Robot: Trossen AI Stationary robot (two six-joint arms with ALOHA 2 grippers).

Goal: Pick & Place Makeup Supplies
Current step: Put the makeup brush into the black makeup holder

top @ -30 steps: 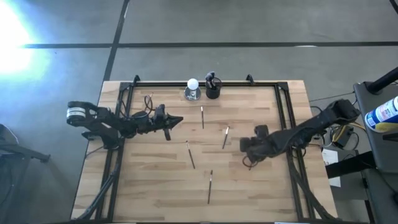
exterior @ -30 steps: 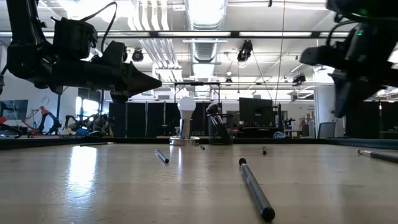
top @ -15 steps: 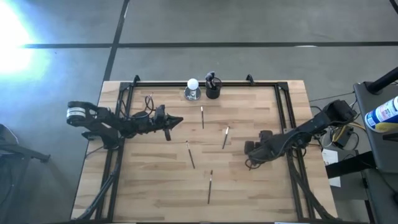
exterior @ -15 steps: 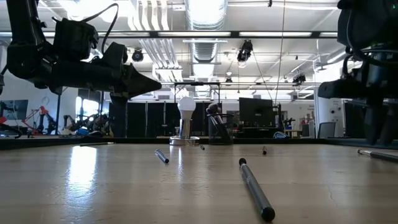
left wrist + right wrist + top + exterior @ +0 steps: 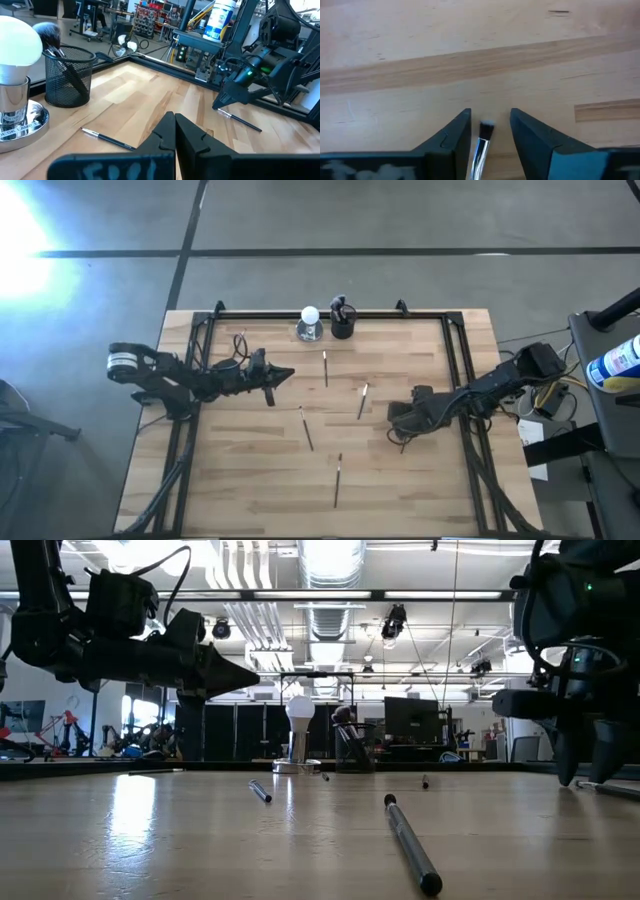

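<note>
step: grasp approach | right gripper [image 5: 490, 130] spread, fingers straddling a makeup brush [image 5: 482, 142] lying on the table [image 5: 470, 60] | left gripper [image 5: 175, 131] pressed together, waiting aloft | next: likely close on the brush

Wooden table [image 5: 400, 480] (matt, smooth grain)

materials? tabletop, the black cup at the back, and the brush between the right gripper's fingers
Tabletop: pale wood planks, matte, with visible grain and seams.
Black cup: looks like wire mesh, probably metal, since you can see through its wall.
Brush: shiny silvery collar, likely metal, with a short whitish bristle tip; the handle is hidden. It lies between the open fingers of the right gripper.
</note>
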